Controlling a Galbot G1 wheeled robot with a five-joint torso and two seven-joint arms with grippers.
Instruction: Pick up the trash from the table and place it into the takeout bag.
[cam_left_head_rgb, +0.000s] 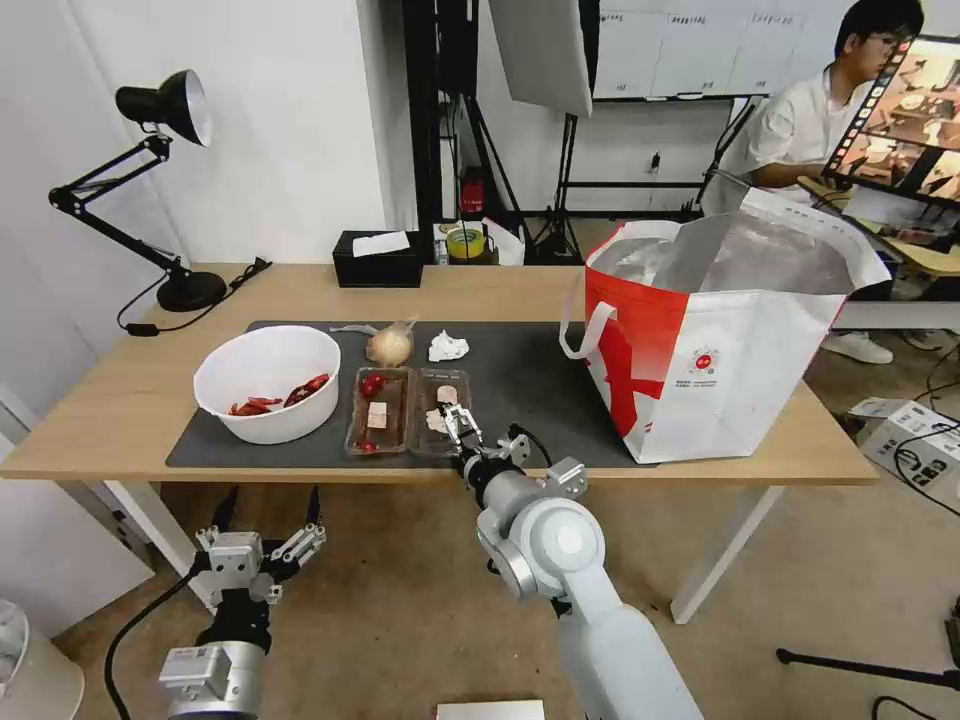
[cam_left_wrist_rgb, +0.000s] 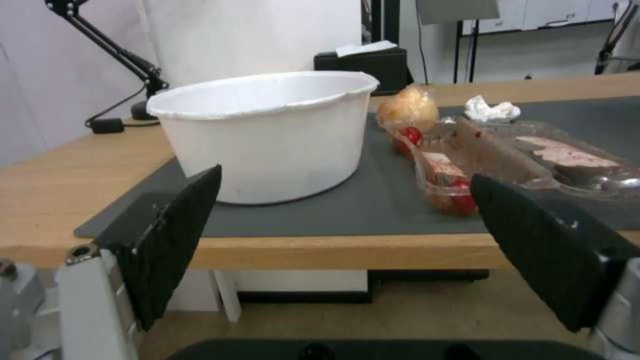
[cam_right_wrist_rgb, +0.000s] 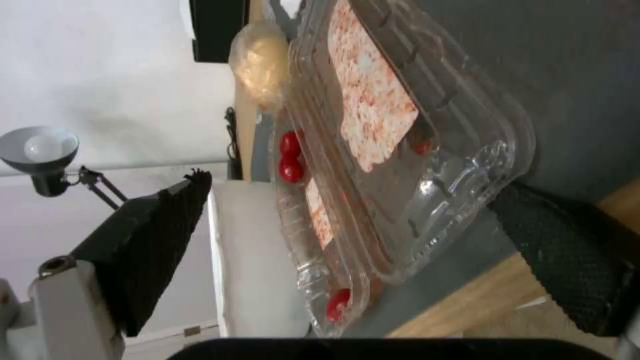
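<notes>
You're in a lab/studio setup. See the softbox (cam_left_head_rgb: 541, 52) on stand, whiteboard (cam_left_head_rgb: 672, 45), monitor (cam_left_head_rgb: 905, 110) w/ camera feeds.

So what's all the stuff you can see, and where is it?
table: one, light wood, across the middle
mat: one, dark grey, on the table
bowl: one, white, red scraps inside, mat's left end
trays: two, clear, side by side right of the bowl
knotted bag: one, clear, tan lump, behind the trays
tissue: one, white, crumpled, beside the knotted bag
takeout bag: one, white and red, table's right end
tissue box: one, black, far edge
lamp: one, black, far left
left hand: open, below the table edge
right hand: open, at the right tray's near end
</notes>
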